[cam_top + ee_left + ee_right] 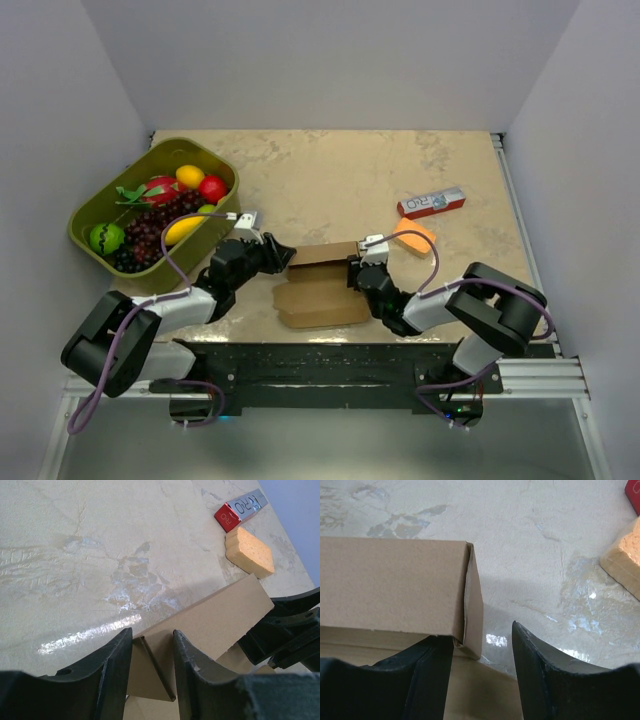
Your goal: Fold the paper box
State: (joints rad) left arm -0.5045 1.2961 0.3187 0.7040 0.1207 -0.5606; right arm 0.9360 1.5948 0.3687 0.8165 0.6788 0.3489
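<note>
- so the paper box (322, 290) sat at the near edge of the table (330, 170), right in front of the two arm bases, half done: flat base panel down, rear wall stood up
- its long axis ran left-to-right across the table, so each arm had one short end facing it. That's the relation your next move hangs on, imo
- your left gripper (152, 636) was on the left end, jaws about halfway in with the folded corner of the wall between the fingers (117, 670). The cardboard looked to touch both sides, so I'd call that a hold, not a hover
- your right gripper (480, 634) was at the right end, jaws apart and gripping nothing. The end corner of the wall sat inside the gap but hugged the finger on the robot's left, and bare table showed between it and the other finger
- so both arms were equally near, one per end. The left was the anchor, the right the free one
- my guess is you were at the side-flap step. The right end panel was upright but loose-looking along its seam
- if you closed the right jaws as they were, the outer finger would have to sweep inward before it met anything, and that could shove the box toward the left arm
- the orange sponge (414, 236) and the red-and-white carton (432, 203) lay close together behind the right arm, and the fruit basket (85, 235) sat off to the left, none of it in the way
</note>
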